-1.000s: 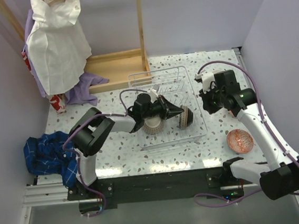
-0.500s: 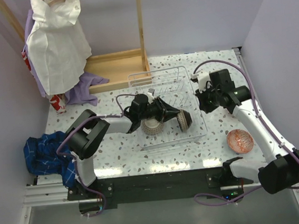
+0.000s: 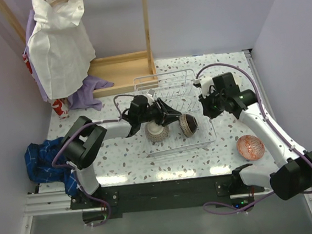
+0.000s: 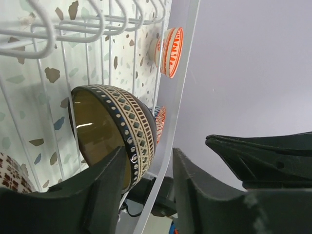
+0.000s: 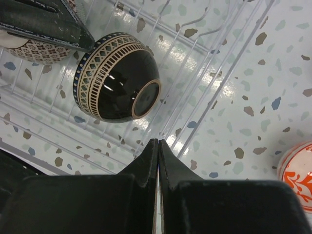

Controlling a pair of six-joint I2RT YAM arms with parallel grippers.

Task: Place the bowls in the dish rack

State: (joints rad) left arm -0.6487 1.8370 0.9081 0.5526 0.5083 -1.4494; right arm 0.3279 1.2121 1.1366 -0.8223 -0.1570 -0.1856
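Blue cloth (image 3: 48, 162) left, wood frame (image 3: 119, 70) behind — orange bowl (image 3: 250, 147) outside rack (image 3: 175, 114).

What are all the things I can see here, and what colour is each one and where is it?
dish rack: one, silvery wire, middle of the table
dark bowl: one, black with a tan patterned band, on its side in the rack
light bowl: one, cream with a brown pattern, in the rack beside the dark bowl
orange bowl: one, orange and white, on the table right of the rack
wooden frame: one, light wood, back of the table
white cloth: one, hanging at back left
purple cloth: one, below the white cloth
blue cloth: one, left edge
table: one, white, speckled
left gripper: black, open, over the rack
right gripper: black, shut, at the rack's right side
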